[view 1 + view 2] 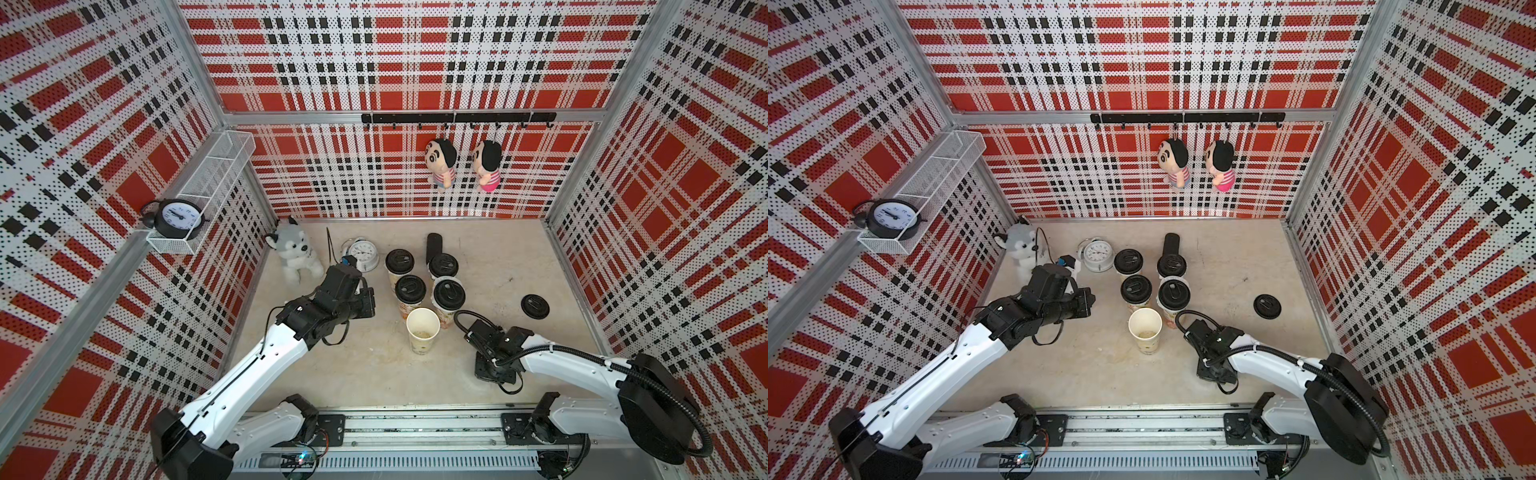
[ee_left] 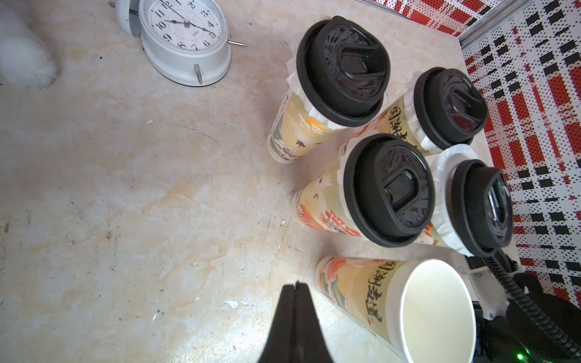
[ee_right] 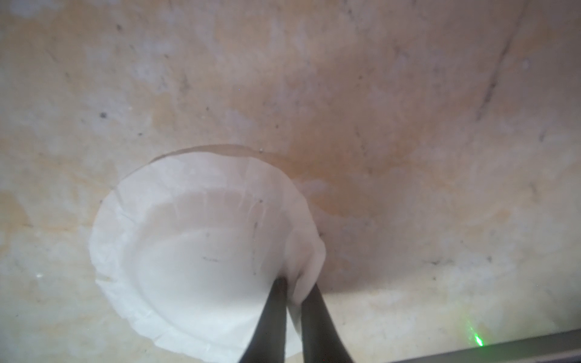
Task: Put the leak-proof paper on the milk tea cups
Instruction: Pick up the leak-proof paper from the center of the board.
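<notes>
While both top views hide it, right wrist view shows right fingers (image 3: 273, 317) pinching leak-proof paper (image 3: 195, 251), four o'clock from unlidded milk tea cup (image 1: 420, 348); left fingers (image 2: 284, 317) pressed together, empty.

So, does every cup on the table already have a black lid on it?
No, the front cup stands open, and its bare white inside shows.

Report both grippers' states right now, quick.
Left gripper: closed, holding nothing.
Right gripper: closed on the edge of a leak-proof paper.
</notes>
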`<state>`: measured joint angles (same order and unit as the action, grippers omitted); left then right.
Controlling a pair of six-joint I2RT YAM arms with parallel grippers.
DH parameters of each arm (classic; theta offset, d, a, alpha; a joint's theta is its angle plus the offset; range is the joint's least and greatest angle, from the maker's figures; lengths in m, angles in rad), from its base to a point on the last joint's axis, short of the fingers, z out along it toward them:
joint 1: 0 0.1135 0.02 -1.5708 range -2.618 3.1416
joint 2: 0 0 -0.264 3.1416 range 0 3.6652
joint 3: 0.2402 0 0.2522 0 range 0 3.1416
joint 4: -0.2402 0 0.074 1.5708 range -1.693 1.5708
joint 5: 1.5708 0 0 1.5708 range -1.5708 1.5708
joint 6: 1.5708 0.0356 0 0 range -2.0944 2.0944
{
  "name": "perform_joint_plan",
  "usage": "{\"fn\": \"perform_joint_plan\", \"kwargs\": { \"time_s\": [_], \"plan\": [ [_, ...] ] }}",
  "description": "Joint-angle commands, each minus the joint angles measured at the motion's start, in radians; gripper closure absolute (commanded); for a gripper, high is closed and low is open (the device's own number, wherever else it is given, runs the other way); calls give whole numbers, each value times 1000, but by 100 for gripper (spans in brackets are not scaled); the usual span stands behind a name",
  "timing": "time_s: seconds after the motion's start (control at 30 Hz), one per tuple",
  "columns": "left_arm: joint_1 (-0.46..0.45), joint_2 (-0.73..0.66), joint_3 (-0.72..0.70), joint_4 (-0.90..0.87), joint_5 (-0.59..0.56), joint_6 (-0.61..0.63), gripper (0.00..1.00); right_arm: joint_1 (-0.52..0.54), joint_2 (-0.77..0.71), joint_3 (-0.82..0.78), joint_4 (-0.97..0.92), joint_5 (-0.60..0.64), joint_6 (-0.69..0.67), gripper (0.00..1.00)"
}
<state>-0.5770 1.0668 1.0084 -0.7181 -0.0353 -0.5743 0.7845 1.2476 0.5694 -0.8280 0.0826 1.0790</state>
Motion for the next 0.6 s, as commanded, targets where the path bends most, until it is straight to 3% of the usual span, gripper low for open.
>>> {"fn": "perform_joint_plan", "kwargs": {
  "time_s": [0.0, 0.13, 0.37, 0.57],
  "plan": [
    [10, -25, -6, 14, 12, 17, 100, 5, 19, -39, 2, -9, 14, 89],
    [15, -32, -2, 6, 10, 16, 100, 5, -29, -11, -49, 17, 21, 100],
    [17, -43, 6, -7, 2, 8, 100, 7, -173, 116, -232, 63, 6, 100],
    [18, -59, 10, -30, -21, 3, 100, 14, -328, 368, -350, 33, -118, 100]
  ]
}}
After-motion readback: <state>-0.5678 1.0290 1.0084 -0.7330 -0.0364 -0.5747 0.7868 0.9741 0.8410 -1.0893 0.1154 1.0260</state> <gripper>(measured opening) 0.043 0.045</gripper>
